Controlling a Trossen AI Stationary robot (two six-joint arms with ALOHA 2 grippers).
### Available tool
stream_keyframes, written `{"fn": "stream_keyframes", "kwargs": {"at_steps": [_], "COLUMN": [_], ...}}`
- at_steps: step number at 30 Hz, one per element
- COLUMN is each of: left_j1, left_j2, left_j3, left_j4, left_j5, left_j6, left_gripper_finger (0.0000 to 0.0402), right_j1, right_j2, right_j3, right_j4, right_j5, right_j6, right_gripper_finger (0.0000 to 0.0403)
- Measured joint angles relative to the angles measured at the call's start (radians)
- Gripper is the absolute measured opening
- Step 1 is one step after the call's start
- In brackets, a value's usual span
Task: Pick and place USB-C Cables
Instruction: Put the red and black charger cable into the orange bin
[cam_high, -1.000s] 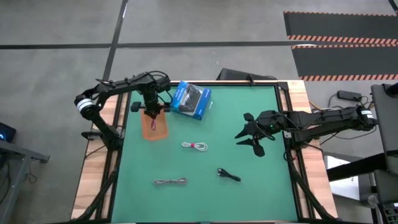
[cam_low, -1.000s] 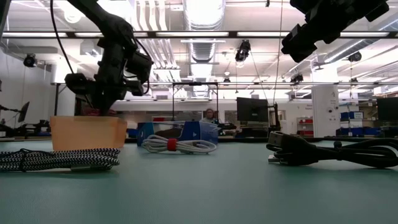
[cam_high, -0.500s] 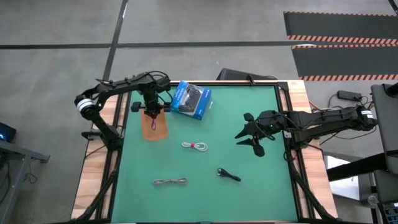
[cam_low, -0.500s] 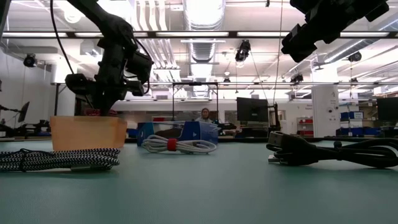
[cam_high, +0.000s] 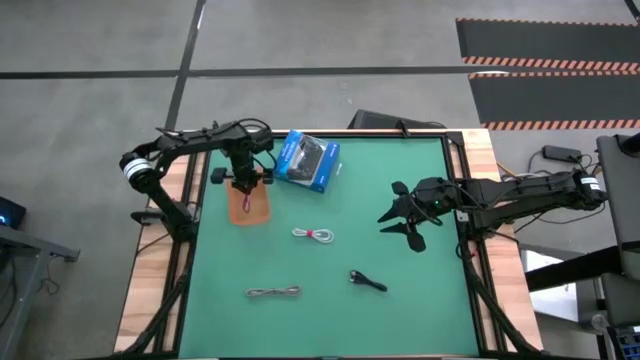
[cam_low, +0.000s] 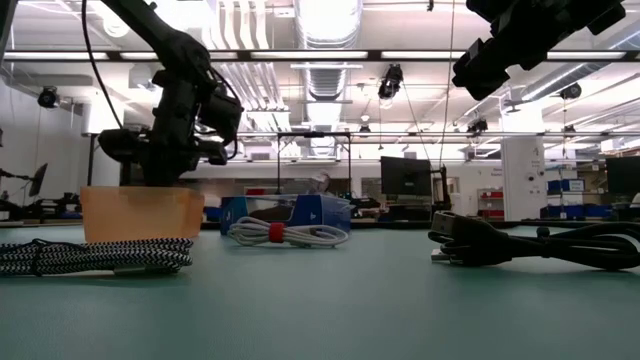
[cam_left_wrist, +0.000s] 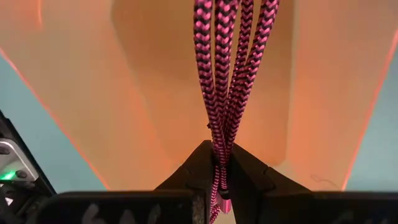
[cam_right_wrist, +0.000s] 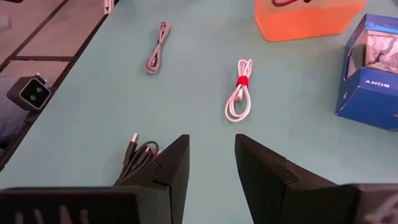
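We see the left tool (cam_left_wrist: 219, 163) clenched on the dark red cable (cam_left_wrist: 227, 74) above the brown tray (cam_high: 249, 205) — blue box (cam_high: 309, 161) just beside; the right tool (cam_right_wrist: 211, 158) waits, released.

Light comes from bright ceiling fixtures (cam_low: 322, 20) in the room, which glare to white in the low view and leave the left end effector (cam_low: 165, 165) a dark silhouette against them. From above, the green surface (cam_high: 330, 270) is evenly lit, with only soft, short shadows. Close before the left end effector, the dark red cable (cam_left_wrist: 227, 81) is sharp while the brown tray (cam_left_wrist: 155, 74) behind it glows orange and soft. Ahead of the right end effector (cam_right_wrist: 211, 165), the view is clear, its near fingers slightly blurred.
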Motion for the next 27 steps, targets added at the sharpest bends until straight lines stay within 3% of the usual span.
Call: {"fn": "stream_keyframes", "kwargs": {"at_steps": [27], "left_j1": [-0.001], "left_j2": [0.0], "left_j3": [-0.069], "left_j4": [0.081], "left_j5": [0.0], "left_j6": [-0.025], "left_gripper_finger": [0.002], "right_j1": [0.0], "right_j2": [0.0], "right_j3": [0.0], "right_j4": [-0.001], "right_j5": [0.0], "right_j6": [0.003], "right_gripper_finger": [0.0118]}}
